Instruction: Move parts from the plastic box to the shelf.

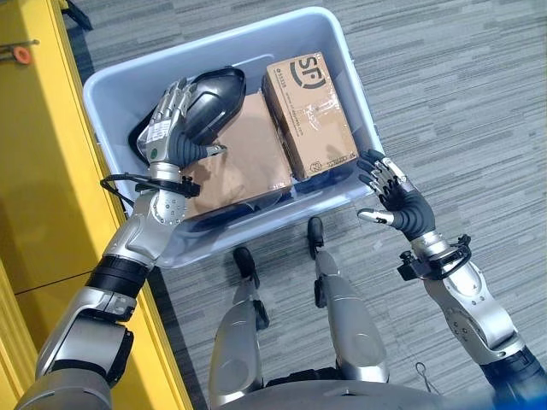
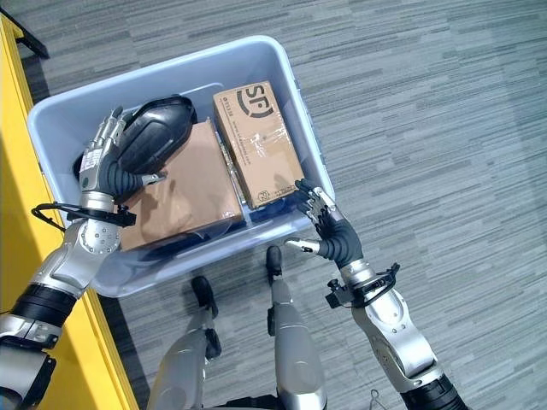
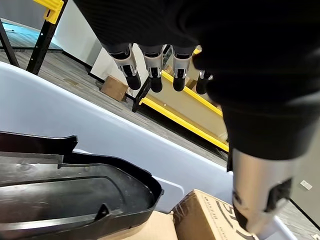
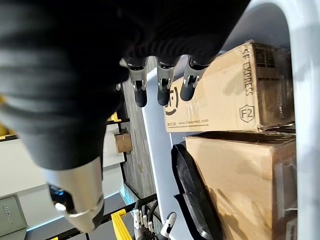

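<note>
You are looking at grey carpeted floor (image 1: 461, 102); the pale plastic box (image 1: 359, 94) is sitting directly on it; a yellow shelf frame (image 1: 38, 171) is standing beside the box.

Both eye views look steeply down from the head onto the plastic box (image 1: 111, 85) on the floor, sharing the whole box from slightly offset spots. The left wrist view peers along its own hand (image 3: 150, 70), very close, above the box's contents, facing its far wall. The right wrist view sits just outside the rim, looking in across the cardboard cartons (image 4: 225, 95)
</note>
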Robot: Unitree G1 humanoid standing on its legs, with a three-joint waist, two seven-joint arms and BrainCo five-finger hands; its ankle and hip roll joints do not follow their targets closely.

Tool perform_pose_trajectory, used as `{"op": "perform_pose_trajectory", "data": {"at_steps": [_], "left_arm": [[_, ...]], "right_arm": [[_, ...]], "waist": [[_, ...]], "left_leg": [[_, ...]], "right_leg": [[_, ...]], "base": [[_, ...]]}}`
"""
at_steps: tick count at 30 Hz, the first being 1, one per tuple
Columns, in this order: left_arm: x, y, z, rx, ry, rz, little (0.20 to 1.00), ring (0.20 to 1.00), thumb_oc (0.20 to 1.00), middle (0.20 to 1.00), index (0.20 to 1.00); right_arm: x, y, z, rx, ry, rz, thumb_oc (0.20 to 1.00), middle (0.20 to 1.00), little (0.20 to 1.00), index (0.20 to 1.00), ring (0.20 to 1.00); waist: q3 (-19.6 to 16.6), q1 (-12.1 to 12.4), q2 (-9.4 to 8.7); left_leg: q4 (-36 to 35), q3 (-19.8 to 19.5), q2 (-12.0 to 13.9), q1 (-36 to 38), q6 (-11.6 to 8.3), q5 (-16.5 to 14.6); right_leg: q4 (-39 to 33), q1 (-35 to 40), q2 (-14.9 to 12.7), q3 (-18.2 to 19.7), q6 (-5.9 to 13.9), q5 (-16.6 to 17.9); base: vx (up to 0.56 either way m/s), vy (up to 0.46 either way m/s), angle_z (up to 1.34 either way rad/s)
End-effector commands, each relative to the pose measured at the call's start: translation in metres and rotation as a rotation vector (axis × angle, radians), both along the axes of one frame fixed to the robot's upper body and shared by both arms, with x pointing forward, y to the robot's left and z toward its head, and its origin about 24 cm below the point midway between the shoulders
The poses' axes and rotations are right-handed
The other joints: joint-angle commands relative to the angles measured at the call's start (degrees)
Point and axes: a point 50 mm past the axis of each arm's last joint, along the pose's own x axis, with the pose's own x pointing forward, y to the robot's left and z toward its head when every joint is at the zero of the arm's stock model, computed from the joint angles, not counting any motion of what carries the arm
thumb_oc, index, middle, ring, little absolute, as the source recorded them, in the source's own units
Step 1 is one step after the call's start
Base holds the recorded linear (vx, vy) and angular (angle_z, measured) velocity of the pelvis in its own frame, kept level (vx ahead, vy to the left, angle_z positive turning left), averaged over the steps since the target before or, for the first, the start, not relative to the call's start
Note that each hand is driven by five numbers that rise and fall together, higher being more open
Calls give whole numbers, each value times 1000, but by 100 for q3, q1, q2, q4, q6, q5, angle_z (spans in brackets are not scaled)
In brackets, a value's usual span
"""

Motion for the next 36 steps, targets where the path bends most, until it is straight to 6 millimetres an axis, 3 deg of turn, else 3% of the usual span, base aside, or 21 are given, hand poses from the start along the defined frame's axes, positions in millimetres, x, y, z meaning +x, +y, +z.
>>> {"op": "perform_pose_trajectory", "data": {"at_steps": [1,13,36], "left_arm": [[-1,18,27,31,-117,66,1000,1000,1000,1000,1000],[3,30,43,62,-145,123,1000,1000,1000,1000,1000],[13,62,33,45,-9,276,1000,1000,1000,1000,1000]], "right_arm": [[-10,-2,21,63,-121,20,1000,1000,1000,1000,1000],[-13,-5,18,60,-103,20,1000,1000,1000,1000,1000],[-16,-12,15,30,-84,9,1000,1000,1000,1000,1000]], "waist": [[-255,-1,-64],[-226,-18,-89],[-145,-28,-98]], "left_leg": [[719,-131,344,-485,-262,31],[857,-183,339,-672,-269,0],[972,-270,306,-951,-248,20]], "right_leg": [[761,-48,-429,33,570,-373],[773,-119,-430,22,557,-369],[810,-267,-421,17,511,-373]], "base": [[0,0,0],[1,0,0],[-1,0,1]]}}
